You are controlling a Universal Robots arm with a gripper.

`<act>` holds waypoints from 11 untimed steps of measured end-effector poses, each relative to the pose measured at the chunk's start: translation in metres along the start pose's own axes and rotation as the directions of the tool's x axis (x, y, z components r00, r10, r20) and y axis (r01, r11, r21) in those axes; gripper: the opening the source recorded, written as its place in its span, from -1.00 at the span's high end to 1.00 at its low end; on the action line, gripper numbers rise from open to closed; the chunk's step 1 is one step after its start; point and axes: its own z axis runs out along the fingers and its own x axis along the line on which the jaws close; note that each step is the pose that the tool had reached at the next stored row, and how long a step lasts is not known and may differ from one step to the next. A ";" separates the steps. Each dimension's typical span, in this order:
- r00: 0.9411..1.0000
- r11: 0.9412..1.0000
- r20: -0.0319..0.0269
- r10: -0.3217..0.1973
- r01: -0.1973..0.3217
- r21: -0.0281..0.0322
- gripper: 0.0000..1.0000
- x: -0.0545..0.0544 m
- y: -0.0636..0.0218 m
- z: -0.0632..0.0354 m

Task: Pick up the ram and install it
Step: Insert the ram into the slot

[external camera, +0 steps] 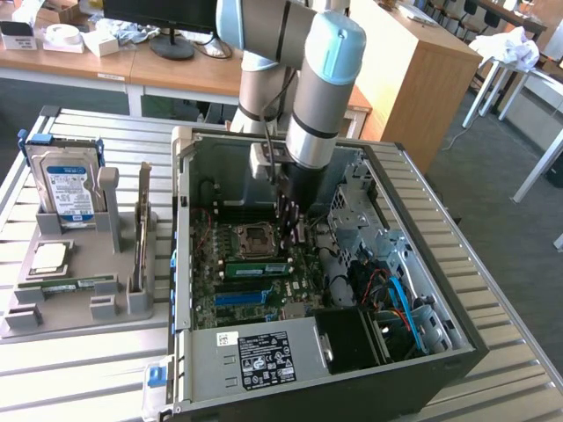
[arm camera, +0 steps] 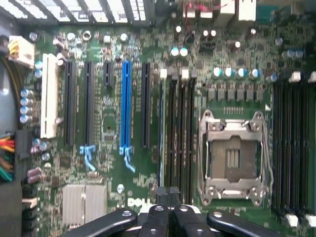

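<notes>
the gripper [external camera: 288, 230] is shut tight and empty, hovering right over the ram [external camera: 257, 269] seated lengthwise across the motherboard [external camera: 230, 286]

Wooden desks [external camera: 114, 66] — grey floor [external camera: 493, 202].

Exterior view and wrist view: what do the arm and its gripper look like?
The arm has silver-grey tube segments with light-blue joint caps, and a black cable runs down its side. The gripper is black, with glossy linkage bars joined by silver pivot screws.
</notes>
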 end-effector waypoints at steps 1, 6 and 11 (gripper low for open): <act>1.000 1.000 0.000 0.000 0.000 0.000 0.80 0.000 0.0026 0.0001; 1.000 1.000 0.000 0.000 0.000 0.001 0.80 -0.001 0.0162 0.0007; 1.000 1.000 0.000 0.000 0.000 0.002 0.80 -0.001 0.0305 0.0010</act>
